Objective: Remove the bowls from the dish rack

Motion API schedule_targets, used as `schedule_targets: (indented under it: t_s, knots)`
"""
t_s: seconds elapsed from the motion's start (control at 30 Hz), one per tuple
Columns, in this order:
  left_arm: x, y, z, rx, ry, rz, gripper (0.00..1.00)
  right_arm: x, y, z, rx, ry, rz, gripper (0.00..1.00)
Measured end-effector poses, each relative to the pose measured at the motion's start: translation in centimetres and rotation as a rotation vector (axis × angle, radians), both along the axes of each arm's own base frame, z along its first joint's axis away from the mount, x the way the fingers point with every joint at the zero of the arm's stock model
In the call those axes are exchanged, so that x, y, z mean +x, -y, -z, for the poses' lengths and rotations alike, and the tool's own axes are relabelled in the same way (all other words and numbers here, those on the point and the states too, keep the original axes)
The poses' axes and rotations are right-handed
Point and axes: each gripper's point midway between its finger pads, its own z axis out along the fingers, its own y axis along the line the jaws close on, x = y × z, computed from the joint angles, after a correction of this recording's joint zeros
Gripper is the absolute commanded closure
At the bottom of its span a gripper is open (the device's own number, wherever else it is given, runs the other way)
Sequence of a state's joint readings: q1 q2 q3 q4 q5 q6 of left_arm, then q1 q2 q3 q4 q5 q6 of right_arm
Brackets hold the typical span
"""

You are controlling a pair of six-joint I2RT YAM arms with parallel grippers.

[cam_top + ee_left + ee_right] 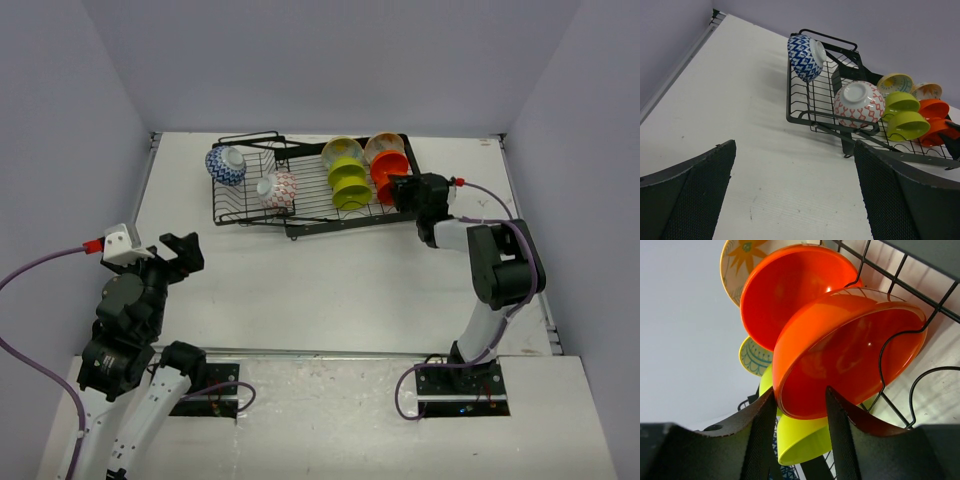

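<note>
The right hand point(801, 392) is straddling, not yet clamping, the rim of the nearer orange bowl point(850, 350), which is standing on edge in the dish rack point(250, 212). The bowl is looking light, stiff and glossy, so it is likely slippery and best pinched at the rim. The left hand point(795, 145) is hanging wide apart and empty.

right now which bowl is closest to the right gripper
The front orange bowl: the right gripper straddles its rim. The other orange bowl stands behind it, and the rest are farther off.

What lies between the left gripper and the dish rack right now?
Only bare white table lies between the left gripper and the dish rack; the left wrist view shows it.
</note>
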State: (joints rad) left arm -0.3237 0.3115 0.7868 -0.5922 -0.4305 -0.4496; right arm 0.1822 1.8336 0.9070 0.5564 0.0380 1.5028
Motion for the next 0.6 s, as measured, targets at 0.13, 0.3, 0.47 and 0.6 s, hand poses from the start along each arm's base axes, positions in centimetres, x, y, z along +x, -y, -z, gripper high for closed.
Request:
schedule_targets:
  t_s: [0.13, 0.3, 0.47, 0.6]
  knots:
    - [0.0, 0.0, 0.0, 0.000, 0.000, 0.001, 0.00, -0.1, 0.1, 0.0, 0.023, 0.009, 0.011, 0.58]
    - [0.0, 0.1, 0.0, 0.000, 0.000, 0.005, 0.00, 0.0, 0.1, -0.4, 0.048, 0.024, 0.022, 0.66]
    - [0.0, 0.1, 0.0, -0.001, 0.000, 0.008, 0.00, 0.1, 0.1, -0.7, 0.067, 0.033, 0.031, 0.72]
    - [0.0, 0.1, 0.0, 0.000, 0.000, 0.008, 0.00, 0.3, 0.3, -1.1, 0.066, 0.052, 0.043, 0.83]
